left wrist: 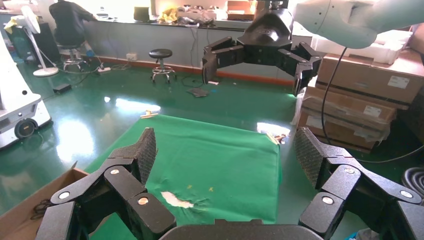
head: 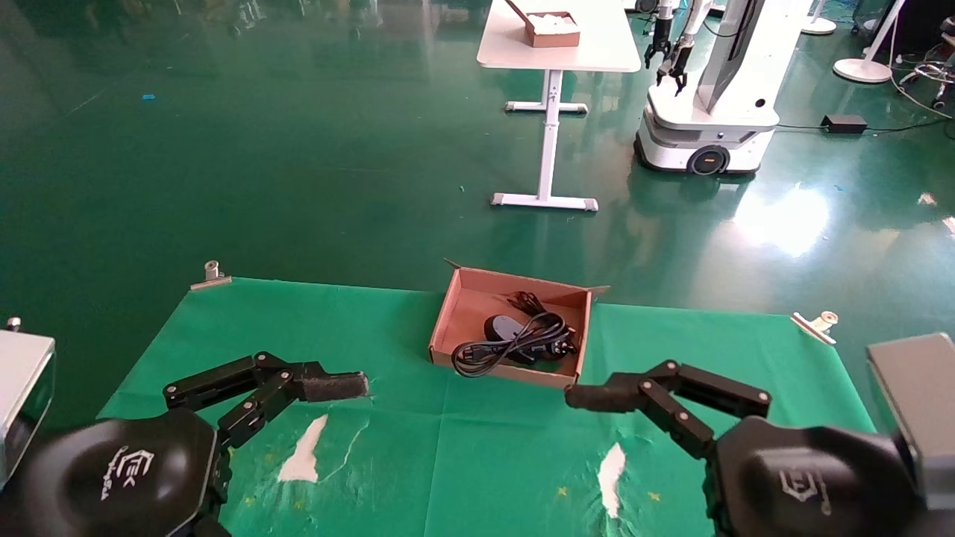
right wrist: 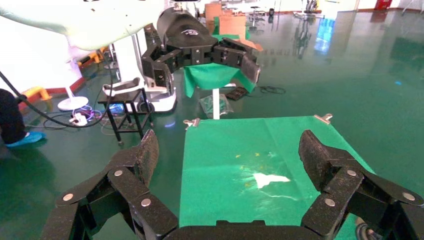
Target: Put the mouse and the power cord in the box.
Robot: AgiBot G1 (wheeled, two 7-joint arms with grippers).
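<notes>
Your left gripper hangs with its fingers spread and nothing between them at the lower left of the head view, above the green cloth; your right gripper hangs the same way, wide and empty, at the lower right, just off the near right corner of the box. The box sits at the centre of the frame against the cloth's far edge. Inside it lie the mouse, toward the middle, and the power cord, its loops draped partly over the mouse, one loop reaching the near left wall. Both items appear to be in place, so the job looks done. If anything remains, keep both grippers high and clear of the box walls, and avoid nudging that near corner.
</notes>
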